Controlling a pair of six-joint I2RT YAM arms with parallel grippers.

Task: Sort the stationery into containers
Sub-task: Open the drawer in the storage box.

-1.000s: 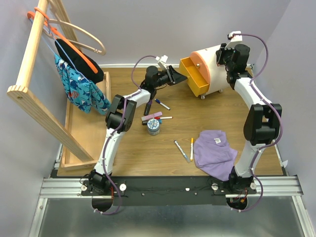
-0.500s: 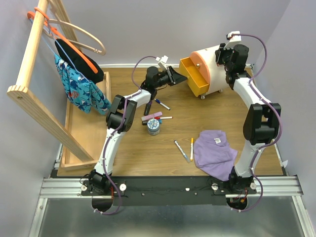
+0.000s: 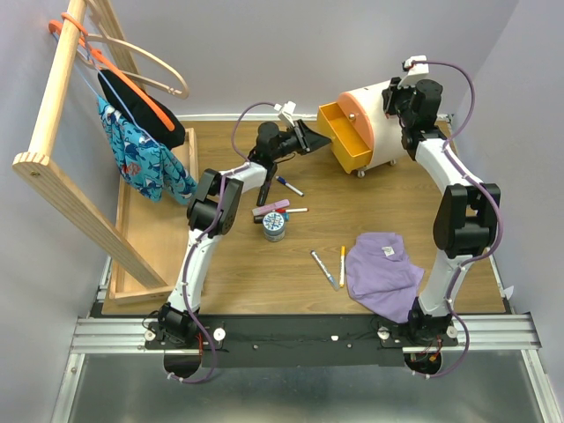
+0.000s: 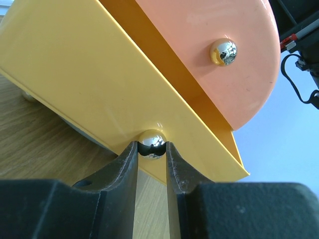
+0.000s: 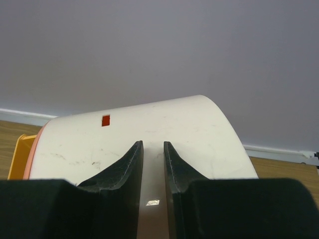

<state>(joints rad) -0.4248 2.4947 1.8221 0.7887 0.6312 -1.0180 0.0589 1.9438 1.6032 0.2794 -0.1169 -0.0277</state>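
The left pincer (image 4: 151, 146) is closed on the small chrome knob (image 4: 152, 141) of the yellow drawer (image 4: 75, 64), one dark finger touching each side of it. That drawer (image 3: 346, 137) stands open, projecting to the left from the cream drawer unit (image 3: 381, 119) at the far right of the desk (image 3: 238, 264). Above it the orange drawer (image 3: 351, 107) sits flush with the unit, its own knob (image 4: 223, 52) untouched.

The right pincer (image 5: 152, 145) rests on the curved white back of the unit (image 5: 149, 119). Its jaws are narrow with only a slim gap between them, and I cannot tell whether they grip anything there.

The stationery lies out on the desk, none of it visible in a drawer:
- a blue-capped pen (image 3: 289, 186) just near of the left arm
- a pink bar (image 3: 270, 208) with a thin white pen (image 3: 296, 211) to its right
- the round blue-patterned jar (image 3: 274, 227) just near of the bar
- two more pens (image 3: 324, 269) and (image 3: 342, 265) side by side, close to the left edge of the purple cloth (image 3: 381, 273)
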